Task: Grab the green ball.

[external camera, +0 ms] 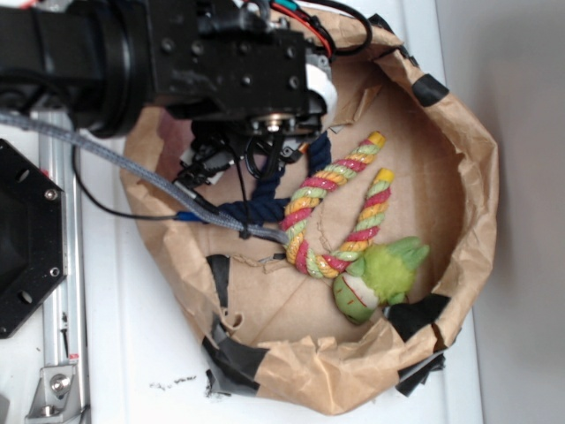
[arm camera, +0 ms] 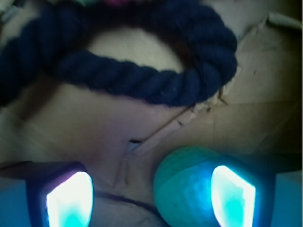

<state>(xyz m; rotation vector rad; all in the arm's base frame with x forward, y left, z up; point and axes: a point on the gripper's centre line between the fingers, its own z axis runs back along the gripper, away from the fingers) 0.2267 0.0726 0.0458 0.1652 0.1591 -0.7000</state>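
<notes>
So the black robot arm (external camera: 159,53) reaches in from the top-left corner of the white worktop (external camera: 132,353) and hangs over the left part of a crumpled brown paper basin (external camera: 459,177) patched with black tape. The pincer (arm camera: 151,196) is spread wide, nothing clamped between its two glowing fingertips (arm camera: 71,201).

The small, dimpled mint-green ball (arm camera: 184,184) only shows up in the wrist view. It sits on the brown paper floor of the basin, tucked right up against the inner face of the right-hand finger, with a clear gap between it and the left-hand finger. Looks like it's touching that right pad, but the glow and blur make that hard to call. In the exterior view the arm covers the spot, so the ball isn't visible there.

Just beyond the ball lies a thick navy-blue rope loop (arm camera: 142,75), curled on the paper and apart from the ball. Toward the middle of the basin there's a multicoloured twisted rope toy (external camera: 340,212) in a U shape, red, yellow and green strands. At its bend, near the basin's lower right wall, rests a fuzzy lime-green plush toy (external camera: 384,274) with a red-and-white end.
</notes>
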